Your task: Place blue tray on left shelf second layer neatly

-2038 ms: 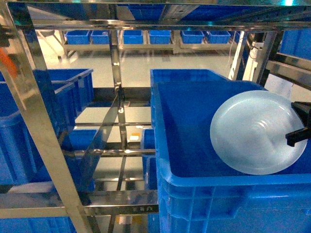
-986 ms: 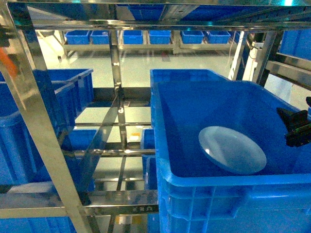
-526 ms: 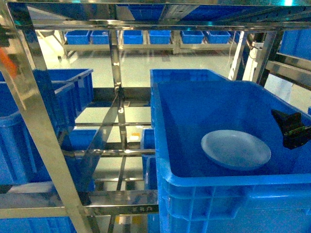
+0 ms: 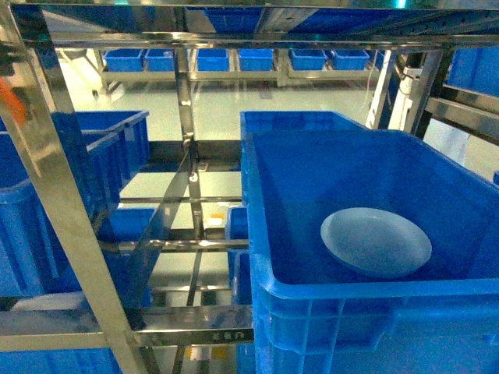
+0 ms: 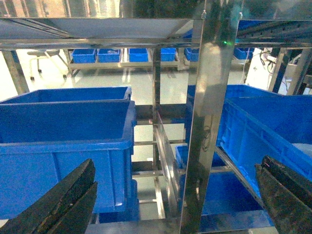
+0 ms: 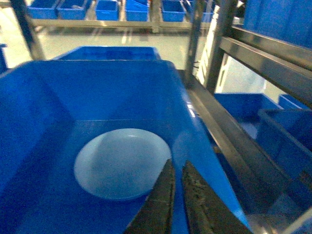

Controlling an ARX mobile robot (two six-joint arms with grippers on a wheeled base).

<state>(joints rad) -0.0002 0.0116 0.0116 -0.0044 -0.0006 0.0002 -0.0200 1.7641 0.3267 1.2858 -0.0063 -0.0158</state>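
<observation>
The pale blue tray [image 4: 376,241] lies flat on the floor of a big blue crate [image 4: 312,292], toward its front right. It also shows in the right wrist view as the tray [image 6: 122,163]. The crate stands in the stainless-steel rack of the left shelf [image 4: 187,156]; I cannot tell which layer. My right gripper [image 6: 177,163] hovers above the crate just right of the tray, fingers nearly together and holding nothing; it is outside the head view. My left gripper [image 5: 178,168] stands wide open before a steel post [image 5: 207,122], empty.
A second large blue crate [image 5: 66,141] sits on the rack's left side. More crates [image 4: 234,58] line a low shelf far behind. Steel rails [image 6: 273,58] of another rack run along the right, with blue crates [image 6: 273,126] below.
Two seconds ago the right gripper held the tray tilted at the crate's right side. The tray was let go and settled flat in the crate. The gripper then drew back out of the head view.
</observation>
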